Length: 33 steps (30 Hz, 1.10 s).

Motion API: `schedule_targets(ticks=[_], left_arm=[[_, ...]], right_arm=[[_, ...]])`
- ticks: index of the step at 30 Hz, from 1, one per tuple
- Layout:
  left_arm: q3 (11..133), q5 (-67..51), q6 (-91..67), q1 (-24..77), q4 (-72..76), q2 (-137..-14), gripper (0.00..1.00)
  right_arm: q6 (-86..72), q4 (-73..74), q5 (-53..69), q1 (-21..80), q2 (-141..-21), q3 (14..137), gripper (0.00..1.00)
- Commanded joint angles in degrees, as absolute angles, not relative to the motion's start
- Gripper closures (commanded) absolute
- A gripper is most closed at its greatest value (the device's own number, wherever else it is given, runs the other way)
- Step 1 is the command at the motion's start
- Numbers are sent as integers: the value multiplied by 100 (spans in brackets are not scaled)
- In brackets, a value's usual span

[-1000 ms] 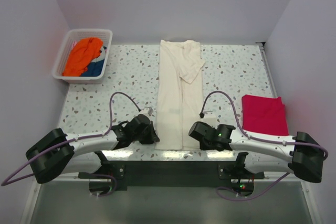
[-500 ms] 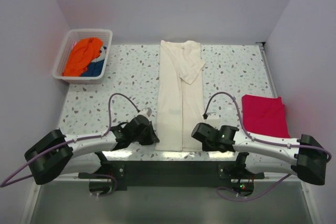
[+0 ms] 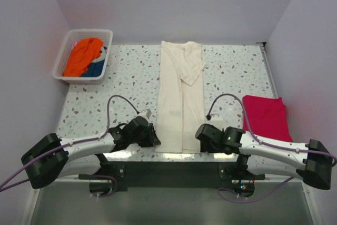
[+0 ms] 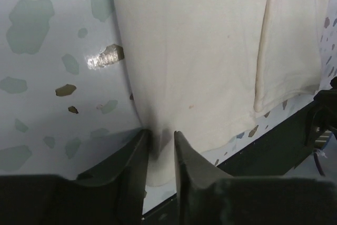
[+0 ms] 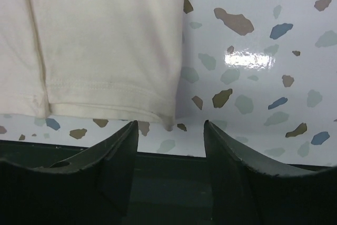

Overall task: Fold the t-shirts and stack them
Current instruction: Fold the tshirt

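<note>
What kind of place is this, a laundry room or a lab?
Likely a robot test booth: plain walls, two arms bolted to a speckled table, a cream t-shirt laid out.

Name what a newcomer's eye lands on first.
The long cream-white t-shirt, folded into a strip down the middle, with the left gripper and right gripper at its near hem corners. Then the crimson-red t-shirt folded at the right edge, and the orange t-shirt in the far-left basket.

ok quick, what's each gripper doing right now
left gripper: jaws narrowly apart around a near corner of the cream t-shirt; whether it grips cannot be told
right gripper: open, holding nothing
</note>
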State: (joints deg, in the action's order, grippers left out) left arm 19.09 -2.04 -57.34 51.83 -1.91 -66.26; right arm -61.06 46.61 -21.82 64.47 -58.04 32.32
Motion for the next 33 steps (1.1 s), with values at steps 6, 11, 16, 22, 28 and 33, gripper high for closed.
schedule_targets(ticks=[6, 11, 16, 22, 28, 33], left_arm=[[2118, -114, -6011, 5212, -1951, -6065, 53], [2083, -149, -6222, 5212, -1899, -6099, 59], [1969, -316, -6293, 5212, -1574, -6267, 61], [1767, -404, -6293, 5212, -1372, -6214, 61], [1609, -510, -6337, 5221, -1152, -6319, 65], [1556, -510, -6354, 5229, -1037, -6442, 70]], right_arm=[[-6723, 5159, -2303, 6407, -4580, 3120, 45], [-6689, 4765, -2190, 6258, -4859, 2892, 57], [-6689, 3948, -1855, 6074, -5115, 2489, 58], [-6715, 3683, -1714, 5941, -4966, 2206, 57], [-6715, 3621, -1696, 5898, -4983, 2118, 58], [-6715, 3542, -1652, 5906, -5027, 2030, 70]])
